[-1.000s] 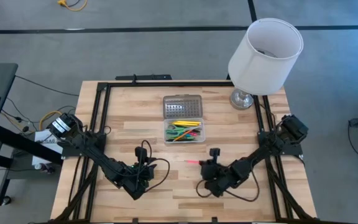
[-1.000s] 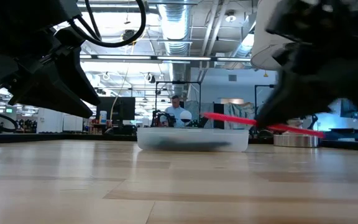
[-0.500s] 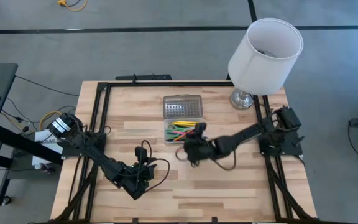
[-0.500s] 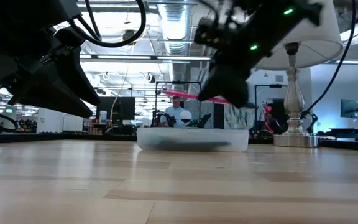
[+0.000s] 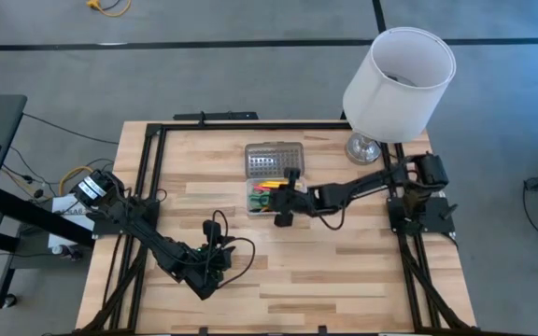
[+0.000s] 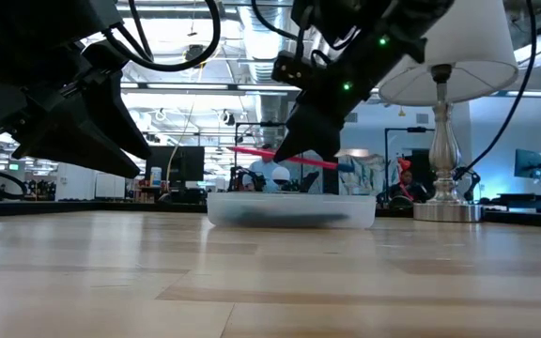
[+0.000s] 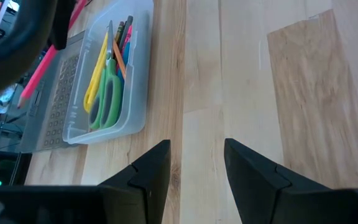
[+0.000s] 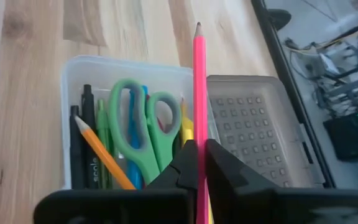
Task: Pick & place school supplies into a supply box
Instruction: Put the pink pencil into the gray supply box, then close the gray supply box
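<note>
We see the pale wooden table (image 5: 344, 271) with the small clear plastic supply box (image 5: 278, 199) near its far middle, grey dotted lid (image 5: 274, 160) folded flat open on the far side. The right hand (image 5: 286, 199) hangs over the box, clamped tight on a thin pink pencil (image 8: 199, 93). In the right wrist view the pencil runs out past the fingers, its tip above the bare table past the box's end. Inside the tray: green-handled scissors (image 8: 138, 127), an orange pencil (image 8: 101, 155), dark pens (image 8: 82, 143), a yellow marker (image 7: 98, 74).

To do this well, we'd turn the pencil to lie along the tray's long side, lower it until it's just over the scissors, then let go. As it hangs now, we judge a drop could tip it across the hinge onto the lid.

Room: the tray is already fairly full, walls low, lid edge touching the tray. The white lampshade (image 5: 400, 79) and its metal lamp base (image 5: 364, 149) stand near the right arm's path, so we'd pull back toward the near, bare part of the table. The left hand (image 7: 194, 177) waits with fingers apart, holding nothing, near the front left, well apart from the box.
</note>
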Available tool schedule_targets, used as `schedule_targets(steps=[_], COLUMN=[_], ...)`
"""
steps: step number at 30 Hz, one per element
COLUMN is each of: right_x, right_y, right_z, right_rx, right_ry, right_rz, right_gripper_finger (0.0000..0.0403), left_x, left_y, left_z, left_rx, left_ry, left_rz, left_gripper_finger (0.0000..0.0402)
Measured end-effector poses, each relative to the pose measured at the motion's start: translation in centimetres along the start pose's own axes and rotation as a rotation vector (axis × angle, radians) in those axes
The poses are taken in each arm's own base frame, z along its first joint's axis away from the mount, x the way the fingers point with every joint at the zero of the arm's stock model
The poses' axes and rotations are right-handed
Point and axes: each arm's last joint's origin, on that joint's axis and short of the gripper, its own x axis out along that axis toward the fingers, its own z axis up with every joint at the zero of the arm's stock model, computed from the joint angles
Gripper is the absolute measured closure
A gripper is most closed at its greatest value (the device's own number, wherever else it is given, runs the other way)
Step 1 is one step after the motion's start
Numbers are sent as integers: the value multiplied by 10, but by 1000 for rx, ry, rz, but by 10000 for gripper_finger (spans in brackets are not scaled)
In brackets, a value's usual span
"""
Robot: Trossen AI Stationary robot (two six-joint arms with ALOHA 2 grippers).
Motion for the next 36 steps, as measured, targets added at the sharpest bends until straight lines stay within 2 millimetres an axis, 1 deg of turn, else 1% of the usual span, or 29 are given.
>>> schedule_targets(steps=[3,6,11,15,18,19,21,23,25,27,29,36], right_x=[2,5,11,13,13,13,20,23,35,41,47,49], right_y=[-4,-8,-16,-20,-20,-20,-15,-11,-5,2,5,4], right_z=[-1,-2,-5,-6,-6,-6,-8,-16,-14,-26,-23,-26], right_rx=[38,87,152,184,184,185,184,158,166,131,138,177], right_ry=[4,10,17,24,26,27,30,78,64,129,115,131], right_rz=[5,19,51,41,41,41,41,51,58,68,56,49], right_gripper_finger=[396,383,339,299,281,280,282,289,297,304,308,311], left_x=[0,0,0,0,0,0,0,0,0,0,0,0], left_y=[0,0,0,0,0,0,0,0,0,0,0,1], left_z=[0,0,0,0,0,0,0,0,0,0,-1,-2], left_rx=[0,0,0,0,1,0,0,0,1,2,4,4], left_ry=[0,0,0,0,0,0,0,0,0,1,6,15], left_rz=[-1,-1,-1,-1,-1,-1,-1,-1,-2,-2,0,5], left_gripper_finger=[255,255,255,255,255,255,255,255,255,255,255,255])
